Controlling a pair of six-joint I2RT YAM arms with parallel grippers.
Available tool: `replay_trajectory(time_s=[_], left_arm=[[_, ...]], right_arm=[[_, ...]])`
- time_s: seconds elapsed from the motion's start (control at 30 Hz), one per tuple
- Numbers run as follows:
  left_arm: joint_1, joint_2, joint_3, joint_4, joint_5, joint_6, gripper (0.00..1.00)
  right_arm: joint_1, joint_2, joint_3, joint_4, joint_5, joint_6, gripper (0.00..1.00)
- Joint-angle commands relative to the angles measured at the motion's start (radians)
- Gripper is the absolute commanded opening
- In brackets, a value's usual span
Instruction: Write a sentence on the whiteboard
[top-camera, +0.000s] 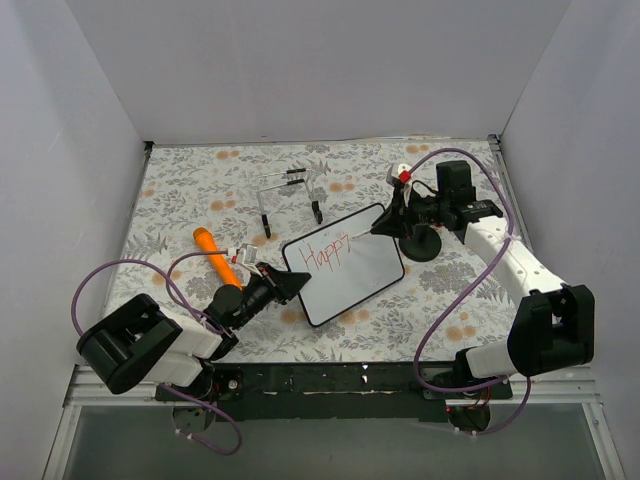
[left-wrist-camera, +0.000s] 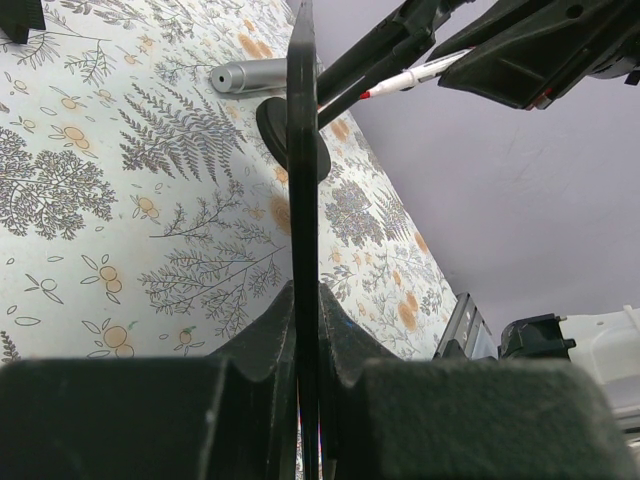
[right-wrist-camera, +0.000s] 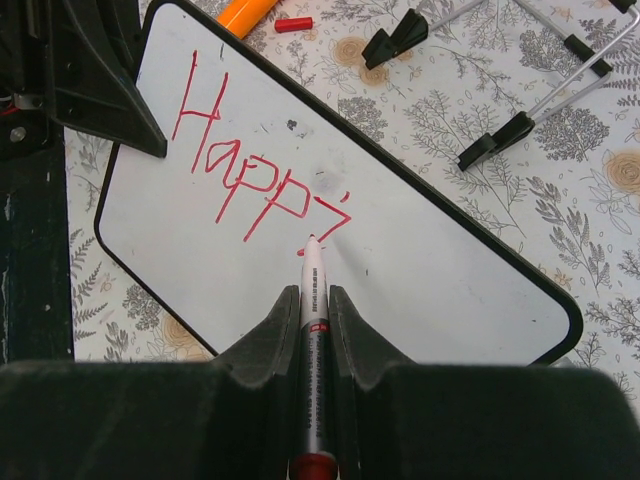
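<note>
whiteboard (left-wrist-camera: 301, 150) edge-on (face hidden) | stand (right-wrist-camera: 497, 140) cut off top

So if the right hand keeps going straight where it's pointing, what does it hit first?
The whiteboard. The marker clamped in the right hand has its tip at the white surface, just past the red writing, and it seems to be touching.

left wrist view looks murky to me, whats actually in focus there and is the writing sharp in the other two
Left wrist: the whiteboard is only a dark edge-on strip, the near foreground soft, the floral cloth crisp. Right wrist: the red letters and marker tip are sharp, no glare. Top external: even light, letters small but readable.
</note>
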Motion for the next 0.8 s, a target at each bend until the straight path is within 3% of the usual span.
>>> replay_trajectory(time_s=[0.0,0.77], left_arm=[[-0.007,0.002,-0.024,0.172,0.034,0.025,0.00],[-0.007,0.007,-0.019,0.173,0.057,0.036,0.00]], right_arm=[[-0.002,-0.027,-0.024,0.059,-0.021,-0.029,0.01],[-0.013,0.065,-0.035,0.169,-0.002,0.041,0.01]])
